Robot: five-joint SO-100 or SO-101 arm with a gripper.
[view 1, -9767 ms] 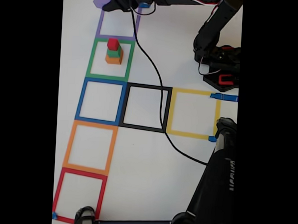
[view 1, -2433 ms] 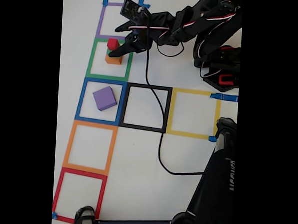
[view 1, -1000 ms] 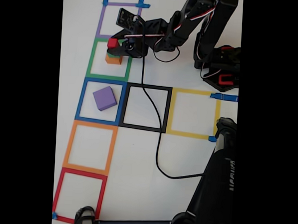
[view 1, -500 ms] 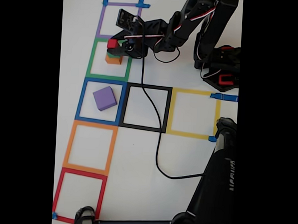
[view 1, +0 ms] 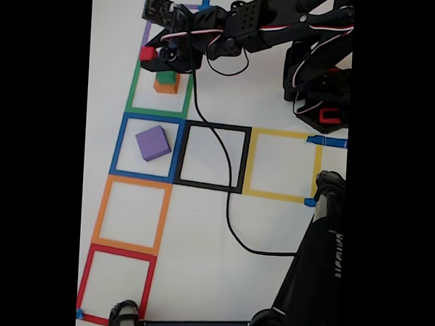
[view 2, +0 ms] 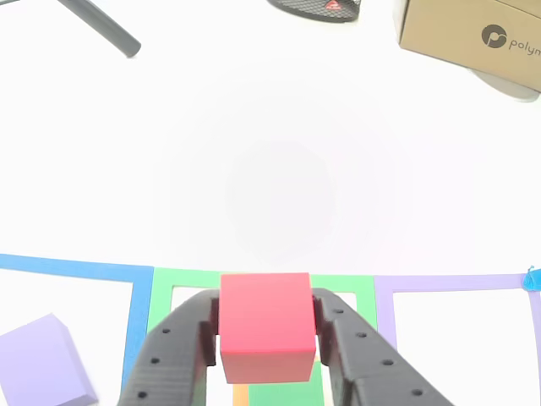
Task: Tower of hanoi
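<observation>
In the fixed view I see my arm reaching in from the upper right toward the upper left of the frame, and the gripper (view 1: 151, 55) pinches the red cube (view 1: 147, 54), which hangs clear above the left edge of the green tape square (view 1: 133, 93). Just right of it and lower, inside that green square, the green cube (view 1: 166, 77) sits on top of the orange cube (view 1: 165, 86). Below, in the blue tape square (view 1: 118, 145), the purple cube (view 1: 153, 143) lies alone, slightly turned against the tape lines. To its right come the black tape square (view 1: 244, 161) and the yellow tape square (view 1: 316, 168); further down the left column I see the orange tape square (view 1: 98, 211) and the red tape square (view 1: 86, 276). A black cable (view 1: 224, 178) trails from the arm across the black square and off to the lower right. In the other view the two black fingers (view 2: 173, 351) press on both sides of the red cube (view 2: 265, 323) at bottom centre. Under it I make out the green tape square (view 2: 148, 292) with a strip of green and a sliver of orange below the cube. The purple cube (view 2: 42, 359) shows at the lower left inside the blue tape square (view 2: 76, 268), the purple tape square (view 2: 456, 283) at the lower right, and a cardboard box (view 2: 469, 38) in the upper right corner.
</observation>
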